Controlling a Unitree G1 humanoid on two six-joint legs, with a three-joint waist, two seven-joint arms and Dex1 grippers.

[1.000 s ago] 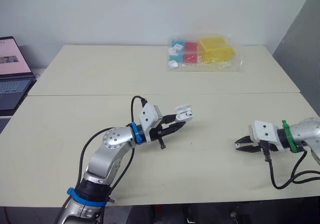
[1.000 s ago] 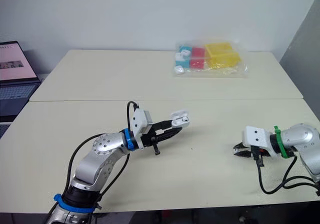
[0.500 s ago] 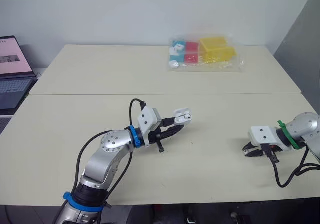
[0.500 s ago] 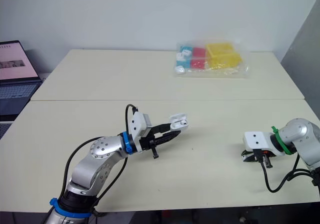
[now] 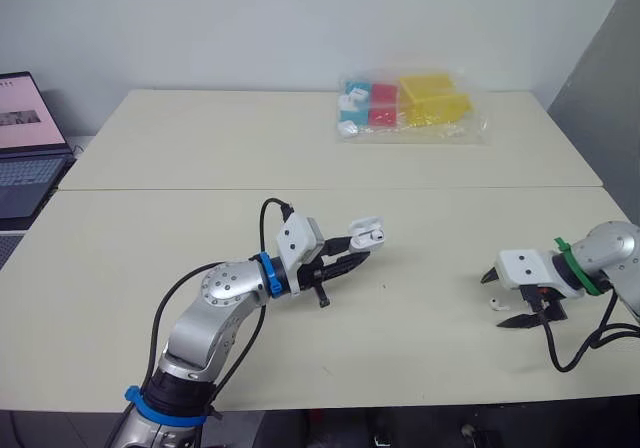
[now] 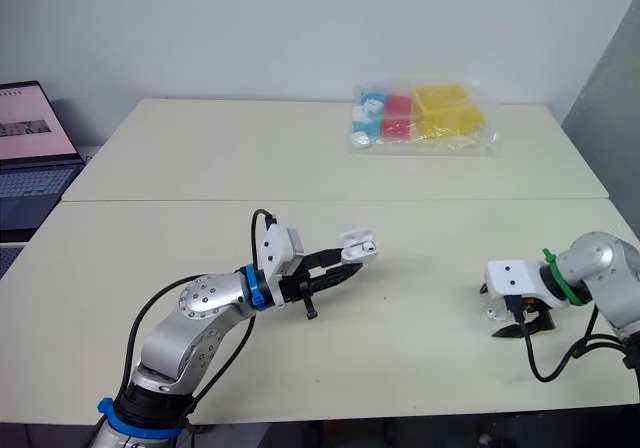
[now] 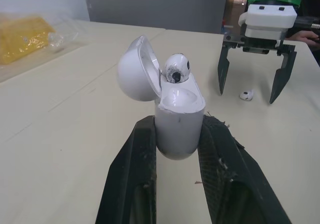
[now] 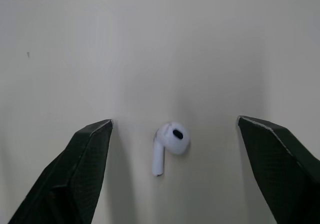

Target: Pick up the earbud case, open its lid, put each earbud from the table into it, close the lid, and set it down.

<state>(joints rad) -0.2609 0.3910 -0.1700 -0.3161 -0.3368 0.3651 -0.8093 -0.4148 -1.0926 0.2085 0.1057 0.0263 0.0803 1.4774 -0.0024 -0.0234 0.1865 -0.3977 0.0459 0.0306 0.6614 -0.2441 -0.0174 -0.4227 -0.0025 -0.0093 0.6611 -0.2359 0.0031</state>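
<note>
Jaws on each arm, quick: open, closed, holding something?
Left gripper: jaws shut on the earbud case, lid open.
Right gripper: jaws open, empty, straddling an earbud on the table.

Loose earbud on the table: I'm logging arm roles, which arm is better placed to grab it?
Right. The right gripper is open astride the earbud; the left gripper is shut on the open earbud case.

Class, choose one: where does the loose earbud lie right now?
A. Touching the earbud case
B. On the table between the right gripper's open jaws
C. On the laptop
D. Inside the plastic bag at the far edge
B: the loose earbud lies on the table between the right gripper's open jaws, well apart from the earbud case that the left gripper holds.
</note>
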